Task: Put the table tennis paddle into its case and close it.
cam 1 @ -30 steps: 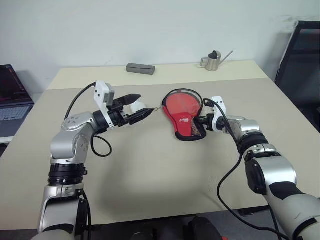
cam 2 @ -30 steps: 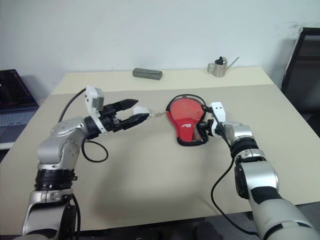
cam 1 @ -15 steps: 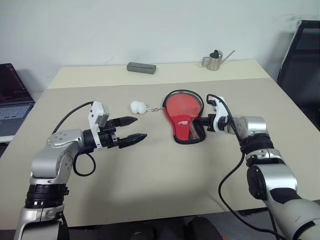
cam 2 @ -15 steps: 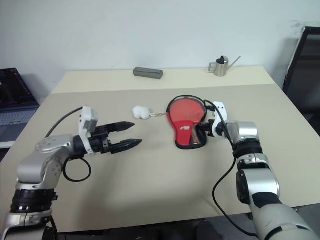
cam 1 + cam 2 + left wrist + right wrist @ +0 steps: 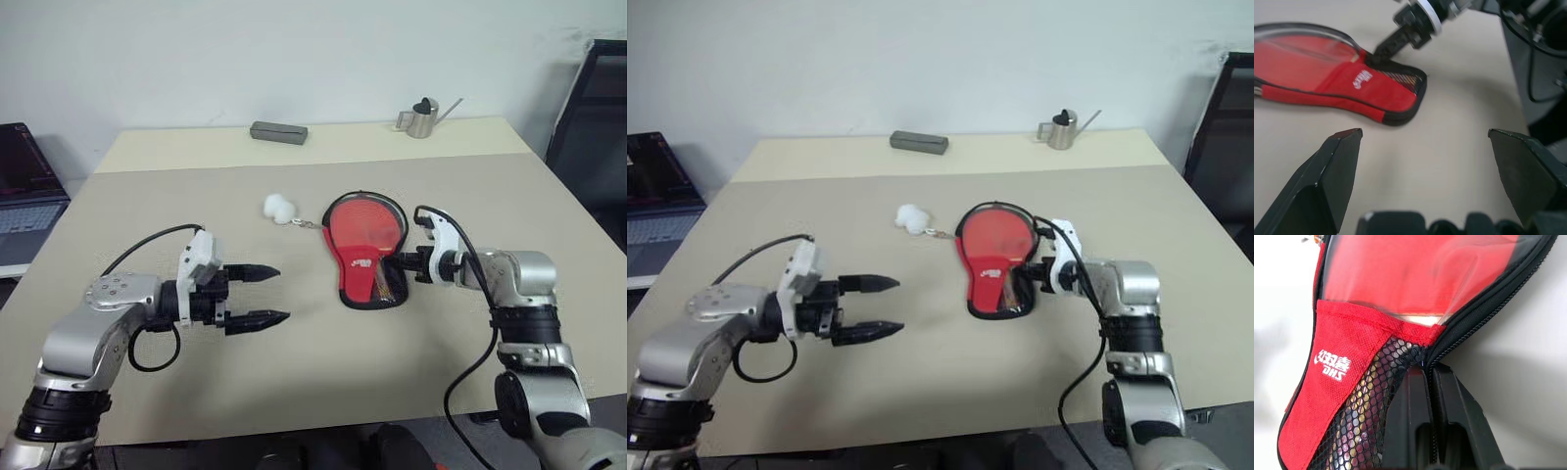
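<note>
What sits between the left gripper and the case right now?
Nothing visible. Bare table lies between the open left gripper and the case. The pom-pom lies off to the side, and the right gripper pinches the case's right edge.

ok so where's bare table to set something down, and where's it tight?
Free: the near strip in front of the case, between the left pincer and right pincer; the band between the grey block and the pom-pom; the far right, below the watering can. Crowded: around the case, with the right pincer at its edge.
</note>
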Controlling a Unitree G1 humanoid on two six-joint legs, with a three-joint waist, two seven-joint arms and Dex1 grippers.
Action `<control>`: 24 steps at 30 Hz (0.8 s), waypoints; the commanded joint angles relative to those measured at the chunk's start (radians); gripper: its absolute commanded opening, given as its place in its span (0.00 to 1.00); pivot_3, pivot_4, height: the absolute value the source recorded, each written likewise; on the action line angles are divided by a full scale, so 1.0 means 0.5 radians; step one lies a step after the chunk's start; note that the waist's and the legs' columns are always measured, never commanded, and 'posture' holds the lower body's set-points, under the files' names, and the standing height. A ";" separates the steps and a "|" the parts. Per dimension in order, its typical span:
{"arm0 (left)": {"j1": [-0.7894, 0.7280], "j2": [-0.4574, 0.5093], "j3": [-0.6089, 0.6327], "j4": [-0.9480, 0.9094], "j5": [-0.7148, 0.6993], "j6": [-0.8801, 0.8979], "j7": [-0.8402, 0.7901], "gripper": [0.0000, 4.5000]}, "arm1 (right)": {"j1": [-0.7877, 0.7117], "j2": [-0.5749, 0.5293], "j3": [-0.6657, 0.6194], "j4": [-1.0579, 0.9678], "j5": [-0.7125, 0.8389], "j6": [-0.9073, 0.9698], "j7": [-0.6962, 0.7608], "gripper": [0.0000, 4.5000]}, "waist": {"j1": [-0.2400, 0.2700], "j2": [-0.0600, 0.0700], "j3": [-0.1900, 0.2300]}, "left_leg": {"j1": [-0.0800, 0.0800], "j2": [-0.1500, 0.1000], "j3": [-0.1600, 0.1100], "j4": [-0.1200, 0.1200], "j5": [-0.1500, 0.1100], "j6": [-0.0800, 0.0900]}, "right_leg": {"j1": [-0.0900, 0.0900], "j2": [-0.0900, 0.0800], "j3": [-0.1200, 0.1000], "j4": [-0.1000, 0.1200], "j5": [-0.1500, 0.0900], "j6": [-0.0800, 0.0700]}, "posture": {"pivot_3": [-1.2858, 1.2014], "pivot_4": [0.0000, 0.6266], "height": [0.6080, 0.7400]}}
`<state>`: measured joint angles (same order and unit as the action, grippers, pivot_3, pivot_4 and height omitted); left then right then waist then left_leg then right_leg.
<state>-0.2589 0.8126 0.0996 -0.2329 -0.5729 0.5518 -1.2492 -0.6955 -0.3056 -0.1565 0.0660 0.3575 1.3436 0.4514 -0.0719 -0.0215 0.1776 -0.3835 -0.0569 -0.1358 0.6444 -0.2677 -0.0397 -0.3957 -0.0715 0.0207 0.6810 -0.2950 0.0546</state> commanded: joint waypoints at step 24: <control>-0.095 0.040 -0.202 -0.106 -0.032 -0.088 -0.187 1.00 | 0.893 -0.447 -0.040 -1.167 0.886 0.542 -0.180 0.00 | 0.079 0.000 0.000 | 0.004 0.000 -0.002 0.001 -0.003 0.004 | 0.010 0.000 -0.005 -0.004 -0.001 0.001 | 0.52 0.24 1.00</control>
<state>-0.2906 0.8257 -0.0019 -0.2598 -0.5742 0.5194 -1.3277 -0.2801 -0.5129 -0.1883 -0.4938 0.7471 1.5774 0.3673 -0.0324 -0.0216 0.1775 -0.3815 -0.0569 -0.1372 0.6449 -0.2690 -0.0374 -0.3902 -0.0713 0.0177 0.6785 -0.2956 0.0551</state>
